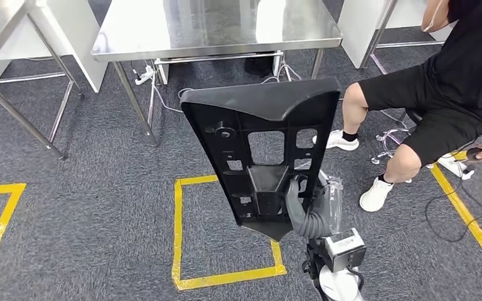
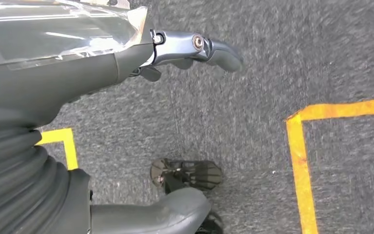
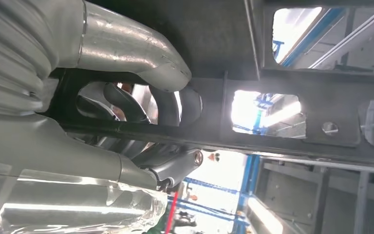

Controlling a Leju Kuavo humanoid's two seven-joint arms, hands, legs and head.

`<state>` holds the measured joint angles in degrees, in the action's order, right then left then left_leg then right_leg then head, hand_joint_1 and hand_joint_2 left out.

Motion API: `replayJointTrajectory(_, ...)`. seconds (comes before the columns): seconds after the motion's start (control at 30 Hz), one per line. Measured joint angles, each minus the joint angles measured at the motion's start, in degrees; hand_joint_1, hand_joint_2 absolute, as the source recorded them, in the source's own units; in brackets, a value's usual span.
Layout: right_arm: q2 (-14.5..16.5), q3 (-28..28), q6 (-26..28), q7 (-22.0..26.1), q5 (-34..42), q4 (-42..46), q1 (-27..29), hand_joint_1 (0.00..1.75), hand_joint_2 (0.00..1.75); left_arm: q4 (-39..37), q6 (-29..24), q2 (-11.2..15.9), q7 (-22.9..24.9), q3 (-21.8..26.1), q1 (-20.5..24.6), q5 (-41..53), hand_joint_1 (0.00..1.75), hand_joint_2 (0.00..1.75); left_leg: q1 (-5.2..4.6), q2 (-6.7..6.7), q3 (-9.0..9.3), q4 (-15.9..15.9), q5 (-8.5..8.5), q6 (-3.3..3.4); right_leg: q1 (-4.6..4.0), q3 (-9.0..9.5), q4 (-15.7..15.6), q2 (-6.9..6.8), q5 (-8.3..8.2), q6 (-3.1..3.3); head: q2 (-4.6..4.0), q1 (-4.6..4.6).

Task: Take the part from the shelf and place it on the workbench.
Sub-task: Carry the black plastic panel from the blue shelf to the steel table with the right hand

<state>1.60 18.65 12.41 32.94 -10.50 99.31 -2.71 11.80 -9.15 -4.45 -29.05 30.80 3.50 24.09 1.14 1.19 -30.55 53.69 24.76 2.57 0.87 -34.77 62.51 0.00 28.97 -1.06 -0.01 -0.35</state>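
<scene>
The part (image 1: 263, 132) is a large black plastic panel with several cut-outs, standing upright and slightly tilted in front of me. My right hand (image 1: 310, 210) grips an inner rib in its lower middle from the right side. In the right wrist view the fingers (image 3: 126, 105) of my right hand (image 3: 126, 122) curl through an opening in the part (image 3: 292, 58), with the thumb pressed on its rib. The steel workbench (image 1: 213, 28) stands ahead, beyond the part. My left hand (image 2: 78, 73) hangs over the grey carpet holding nothing, with a finger (image 2: 209, 48) stretched out and apart from the thumb.
A person (image 1: 452, 75) in black sits at the right, legs bent and feet on the carpet to the right of the part. A yellow tape square (image 1: 226, 276) marks the carpet below the part. Cables and a power strip (image 1: 144, 76) lie under the workbench. A metal frame (image 1: 19, 113) stands at the left.
</scene>
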Motion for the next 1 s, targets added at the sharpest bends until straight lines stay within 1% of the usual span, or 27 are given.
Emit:
replayJointTrajectory(0.07,-0.1,0.0,0.0,0.0,0.1,-0.2,0.0,1.75,1.75,0.0,0.0,-0.1,0.0,0.1,0.0,0.0,0.00,1.75,0.05,-0.09,0.20,-0.2,-0.07,0.07,0.33,-3.66,7.1,0.03,2.74,0.00,-0.01,0.13)
replayJointTrajectory(0.1,-0.2,0.0,0.0,0.0,0.1,-0.3,0.1,1.75,1.75,0.0,0.0,-0.1,0.0,0.1,0.0,0.0,0.00,1.75,0.11,-0.07,0.20,-0.2,0.02,-0.07,0.58,-5.03,9.5,0.02,3.39,-0.34,0.00,0.22)
replayJointTrajectory(0.13,-0.3,0.0,0.0,0.0,0.1,-0.4,0.2,1.75,1.75,0.0,0.0,-0.1,0.0,0.1,0.0,0.0,0.00,1.75,0.23,-0.01,0.22,-0.1,0.17,-0.30,0.90,-5.43,9.9,0.01,3.15,-0.94,0.00,0.22)
replayJointTrajectory(0.17,-0.4,0.0,0.0,0.0,0.2,-0.5,0.3,1.75,1.75,0.0,0.0,-0.2,0.0,0.1,-0.1,0.0,0.00,1.75,0.45,0.07,0.22,0.2,0.42,-0.69,1.24,-4.58,8.0,0.01,1.94,-1.77,0.00,0.24)
replayJointTrajectory(0.2,-0.4,0.0,0.0,0.0,0.2,-0.6,0.3,1.75,1.75,0.0,0.0,-0.2,0.0,0.1,-0.1,0.0,0.00,1.75,0.73,0.16,0.19,0.7,0.82,-1.23,1.63,-2.80,4.3,0.00,0.25,-2.71,0.00,0.29)
replayJointTrajectory(0.23,-0.4,0.0,0.0,0.0,0.2,-0.7,0.2,1.75,1.75,0.0,0.0,-0.2,0.0,0.1,-0.1,0.0,0.00,1.75,0.88,0.28,-0.01,1.4,1.37,-1.92,1.84,-1.05,0.8,0.09,-1.06,-3.39,0.00,0.34)
replayJointTrajectory(0.27,-0.4,0.0,0.0,0.1,0.2,-0.7,0.2,1.75,1.75,0.0,0.0,-0.1,0.0,0.1,-0.1,0.0,0.00,1.75,0.98,0.35,-0.29,2.3,2.02,-2.60,1.99,0.37,-1.9,0.23,-1.91,-3.48,0.00,0.46)
replayJointTrajectory(0.3,-0.4,0.0,0.1,0.1,0.2,-0.8,0.3,1.75,1.75,0.0,0.0,-0.1,0.0,0.2,-0.1,0.0,0.00,1.75,0.96,0.40,-0.58,3.0,2.52,-3.13,1.99,1.05,-3.1,0.37,-2.11,-3.08,0.01,0.47)
replayJointTrajectory(0.33,-0.3,0.0,0.1,0.1,0.2,-0.8,0.3,1.75,1.75,0.0,0.0,0.0,0.1,0.2,-0.1,0.0,0.00,1.75,0.92,0.43,-0.81,3.4,2.83,-3.47,1.81,1.05,-3.1,0.51,-1.82,-2.35,0.01,0.44)
replayJointTrajectory(0.37,-0.3,0.0,0.1,0.1,0.2,-0.8,0.3,1.75,1.75,0.0,0.0,0.0,0.1,0.2,-0.1,0.0,0.00,1.75,1.04,0.43,-0.88,3.6,2.96,-3.63,1.73,1.04,-3.0,0.55,-1.73,-1.58,0.01,0.37)
replayJointTrajectory(0.43,-0.3,0.0,0.2,0.1,0.2,-0.8,0.3,1.75,1.75,0.0,0.0,-0.1,0.2,0.2,-0.1,0.0,0.00,1.75,1.38,0.07,-1.03,4.2,3.41,-3.78,1.55,1.12,-2.9,0.54,-1.62,-0.57,0.01,0.21)
replayJointTrajectory(0.47,-0.3,0.0,0.3,0.1,0.3,-0.8,0.2,1.75,1.75,0.0,0.0,-0.1,0.2,0.2,0.0,0.0,0.00,1.75,1.48,-0.28,-1.69,5.8,4.29,-3.84,1.51,1.25,-3.0,0.51,-1.57,-0.19,0.00,0.17)
replayJointTrajectory(0.5,-0.2,0.0,0.3,0.1,0.3,-0.8,0.2,1.75,1.75,0.0,0.0,-0.1,0.2,0.2,0.1,0.1,0.00,1.75,1.50,-0.64,-3.09,8.6,5.73,-3.89,1.41,1.38,-3.0,0.45,-1.49,0.10,0.00,0.10)
replayJointTrajectory(0.53,-0.2,0.0,0.4,0.1,0.3,-0.8,0.2,1.75,1.75,0.0,0.0,-0.1,0.2,0.3,0.1,0.1,0.00,1.75,1.43,-0.91,-5.13,12.5,7.45,-3.90,1.22,1.46,-3.0,0.38,-1.36,0.30,0.00,0.07)
replayJointTrajectory(0.57,-0.2,0.0,0.4,0.1,0.3,-0.8,0.2,1.75,1.75,0.0,0.0,-0.1,0.2,0.3,0.1,0.1,0.00,1.75,1.34,-0.98,-7.43,16.5,8.97,-3.86,1.01,1.50,-3.0,0.31,-1.24,0.48,0.00,0.03)
replayJointTrajectory(0.6,-0.2,0.0,0.5,0.1,0.3,-0.8,0.2,1.75,1.75,0.0,0.0,-0.1,0.2,0.3,0.1,0.1,0.00,1.75,1.26,-1.00,-9.39,19.7,9.76,-3.73,0.76,1.58,-3.0,0.27,-1.13,0.64,0.01,0.02)
replayJointTrajectory(0.63,-0.2,0.0,0.5,0.1,0.3,-0.8,0.2,1.75,1.75,0.0,0.0,-0.1,0.2,0.4,0.1,0.1,0.00,1.75,1.14,-1.00,-10.44,20.9,9.40,-3.44,0.52,1.71,-3.0,0.25,-1.02,0.80,0.01,0.03)
replayJointTrajectory(0.67,-0.2,0.0,0.5,0.1,0.3,-0.8,0.2,1.75,1.75,0.0,0.0,-0.1,0.2,0.5,0.0,0.1,0.00,1.75,0.94,-1.00,-10.42,19.9,7.98,-2.99,0.29,1.91,-3.0,0.25,-0.89,0.96,0.01,0.02)
replayJointTrajectory(0.7,-0.2,0.0,0.6,0.1,0.3,-0.8,0.2,1.75,1.75,0.0,0.0,-0.1,0.3,0.5,0.0,0.1,0.00,1.75,0.64,-1.00,-9.34,16.9,5.76,-2.34,0.09,2.19,-3.0,0.25,-0.76,1.12,0.01,0.02)
replayJointTrajectory(0.73,-0.2,0.0,0.6,0.1,0.3,-0.8,0.2,1.75,1.75,0.0,0.0,-0.1,0.3,0.6,0.1,0.1,0.00,1.75,0.21,-1.03,-7.72,13.0,3.60,-1.50,-0.02,2.44,-3.1,0.26,-0.61,1.24,0.01,0.03)
replayJointTrajectory(0.77,-0.2,0.0,0.6,0.1,0.3,-0.8,0.2,1.75,1.75,0.0,0.0,0.0,0.3,0.7,0.1,0.1,0.00,1.75,-0.20,-1.18,-6.23,9.6,2.12,-0.76,-0.24,2.61,-3.1,0.26,-0.47,1.24,0.00,0.08)
replayJointTrajectory(0.8,-0.2,0.0,0.7,0.1,0.3,-0.8,0.2,1.75,1.75,0.0,0.0,0.0,0.4,0.7,0.2,0.1,0.00,1.75,-0.60,-1.33,-5.21,7.2,1.33,-0.18,-0.31,2.68,-3.2,0.24,-0.36,1.19,0.00,0.06)
replayJointTrajectory(0.83,-0.2,0.0,0.7,0.1,0.3,-0.8,0.2,1.75,1.75,0.0,0.0,0.0,0.5,0.7,0.3,0.1,0.00,1.75,-0.91,-1.46,-4.79,6.2,1.28,0.19,-0.32,2.70,-3.2,0.19,-0.26,1.03,0.00,0.07)
replayJointTrajectory(0.87,-0.2,0.0,0.8,0.1,0.3,-0.8,0.2,1.75,1.75,0.0,0.0,0.0,0.6,0.7,0.3,0.2,0.00,1.75,-1.09,-1.52,-4.75,6.0,1.41,0.28,-0.35,2.74,-3.4,0.11,-0.22,0.79,0.00,0.02)
replayJointTrajectory(0.93,-0.2,0.0,0.8,0.1,0.3,-0.7,0.2,1.75,1.75,0.0,0.0,0.0,0.7,0.8,0.3,0.2,0.00,1.75,-0.99,-1.38,-4.06,4.9,1.05,0.36,-0.32,2.81,-3.4,-0.06,-0.03,0.29,0.00,0.03)
replayJointTrajectory(0.97,-0.2,0.0,0.8,0.1,0.3,-0.7,0.1,1.75,1.75,0.0,0.0,-0.1,0.7,0.8,0.4,0.2,0.00,1.75,-0.86,-1.32,-3.55,4.2,0.82,0.39,-0.35,2.49,-2.6,-0.09,0.43,0.18,0.01,0.04)
replayJointTrajectory(1.0,-0.2,0.0,0.8,0.1,0.3,-0.7,0.1,1.75,1.75,0.0,0.0,-0.2,0.7,0.8,0.4,0.2,0.00,1.75,-0.70,-1.30,-3.04,3.5,0.61,0.42,-0.39,1.48,-0.5,-0.08,1.37,0.22,0.00,0.13)
